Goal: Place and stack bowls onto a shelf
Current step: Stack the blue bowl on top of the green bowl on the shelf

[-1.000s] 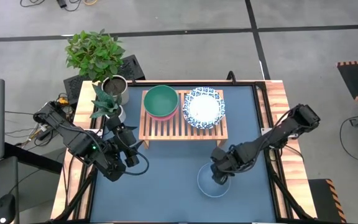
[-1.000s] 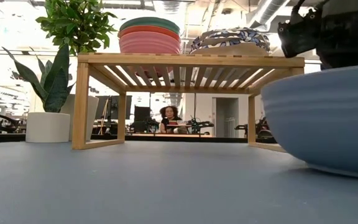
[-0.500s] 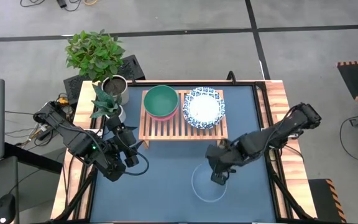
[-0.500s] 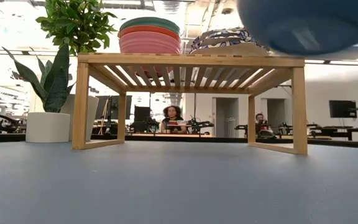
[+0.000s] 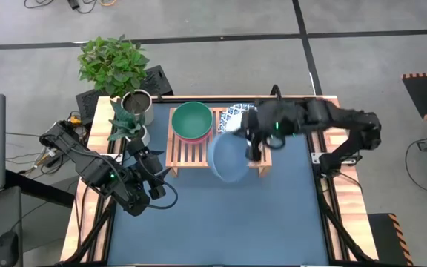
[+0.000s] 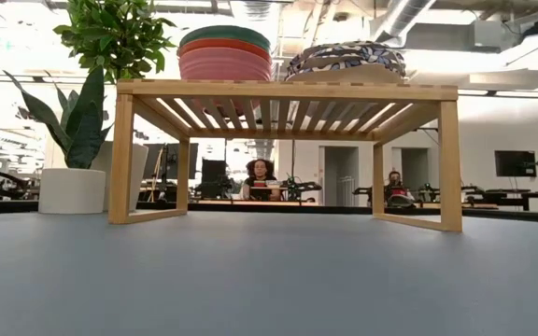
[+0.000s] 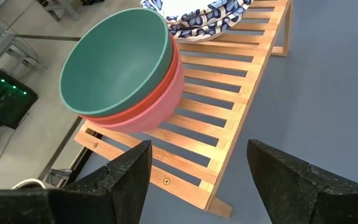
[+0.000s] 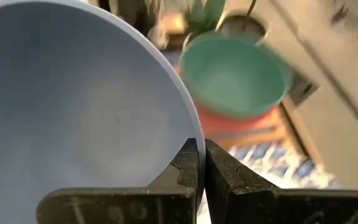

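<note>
The light-wood shelf [image 5: 199,152] stands at the table's far middle. On its left half a green bowl [image 5: 192,120] sits nested in a pink-red bowl [image 7: 160,102]. On its right half lies a stack of white bowls with blue patterned rims [image 5: 232,115], partly hidden by my right arm. My right gripper [image 5: 252,152] is shut on a plain blue bowl [image 5: 228,159], held in the air over the shelf's near right part. My left gripper [image 7: 197,180] is open and empty, near the shelf's left end. My right gripper pinches the blue bowl's rim [image 8: 194,158], one finger inside the bowl and one outside. The bowl is lifted clear of table and shelf. It sticks out from the fingers toward the table's left, above the shelf's near edge.
A leafy plant in a metal pot [image 5: 136,104] and a spiky plant in a white pot [image 5: 128,130] stand at the table's far left, beside the shelf. The dark blue tabletop [image 5: 213,215] lies bare in front of the shelf. People sit in the room beyond.
My right gripper has lifted the blue bowl off the table's near right part and carried it up and toward the far edge, to above the shelf's right half. The bowl has left the low view. My left arm has kept still.
</note>
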